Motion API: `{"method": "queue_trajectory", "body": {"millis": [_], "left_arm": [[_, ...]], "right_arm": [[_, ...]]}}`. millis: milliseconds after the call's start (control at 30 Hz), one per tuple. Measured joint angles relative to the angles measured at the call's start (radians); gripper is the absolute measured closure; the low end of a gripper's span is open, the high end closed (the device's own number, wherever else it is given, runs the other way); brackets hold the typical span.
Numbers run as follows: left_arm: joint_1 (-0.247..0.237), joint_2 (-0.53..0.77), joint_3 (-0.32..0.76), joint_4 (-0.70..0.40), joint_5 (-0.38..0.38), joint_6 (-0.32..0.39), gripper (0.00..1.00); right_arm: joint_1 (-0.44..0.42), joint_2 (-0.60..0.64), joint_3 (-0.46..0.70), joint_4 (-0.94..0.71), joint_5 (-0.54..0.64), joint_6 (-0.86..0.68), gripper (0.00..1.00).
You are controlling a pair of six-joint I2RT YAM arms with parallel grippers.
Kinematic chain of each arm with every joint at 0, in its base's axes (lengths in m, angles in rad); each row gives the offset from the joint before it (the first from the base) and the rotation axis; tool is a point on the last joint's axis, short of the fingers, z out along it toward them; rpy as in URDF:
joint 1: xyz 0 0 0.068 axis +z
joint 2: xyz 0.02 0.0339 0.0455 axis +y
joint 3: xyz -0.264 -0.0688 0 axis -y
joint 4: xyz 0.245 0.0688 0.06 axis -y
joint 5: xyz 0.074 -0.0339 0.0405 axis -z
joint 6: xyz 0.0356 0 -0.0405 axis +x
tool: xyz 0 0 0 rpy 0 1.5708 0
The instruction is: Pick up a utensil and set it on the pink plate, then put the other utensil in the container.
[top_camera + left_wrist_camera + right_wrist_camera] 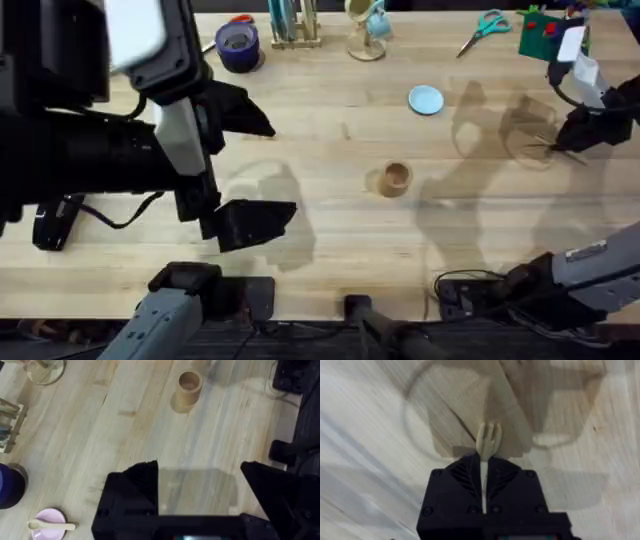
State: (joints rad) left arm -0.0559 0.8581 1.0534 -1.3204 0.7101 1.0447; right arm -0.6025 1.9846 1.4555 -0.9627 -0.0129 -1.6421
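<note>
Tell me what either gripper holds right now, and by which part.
The right gripper holds the wooden fork by its handle, prongs sticking out past the jaws. The left gripper is open and holds nothing.

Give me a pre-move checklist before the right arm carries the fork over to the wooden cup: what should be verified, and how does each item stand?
1. Spoon resting on the pink plate: ok.
2. Fork clamped in the right gripper, prongs sticking out past the fingertips: ok.
3. Wooden cup upright with its mouth open: ok.
4. Bare table between the right gripper and the cup: ok.
5. Left gripper open, holding nothing, and off to the side of the cup: ok.
6. Fork lifted off the table: cannot tell.
</note>
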Motion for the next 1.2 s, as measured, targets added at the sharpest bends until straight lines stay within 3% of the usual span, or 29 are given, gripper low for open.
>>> {"method": "queue_trajectory", "body": {"millis": [467, 667, 933, 1200], "left_arm": [[0.000, 0.000, 0.000, 0.000, -0.004, 0.000, 0.007], [0.000, 0.000, 0.000, 0.000, -0.005, 0.000, 0.008], [0.000, 0.000, 0.000, 0.000, -0.005, 0.000, 0.007], [0.000, 0.000, 0.000, 0.000, -0.005, 0.000, 0.007]], "right_arm": [[0.022, -0.002, 0.002, 0.002, 0.031, 0.013, 0.973], [0.036, -0.077, 0.004, -0.014, 0.024, 0.038, 0.972], [0.036, -0.251, 0.016, -0.048, -0.123, 0.042, 0.972], [0.036, -0.344, 0.017, -0.056, -0.417, 0.046, 0.972]]}}
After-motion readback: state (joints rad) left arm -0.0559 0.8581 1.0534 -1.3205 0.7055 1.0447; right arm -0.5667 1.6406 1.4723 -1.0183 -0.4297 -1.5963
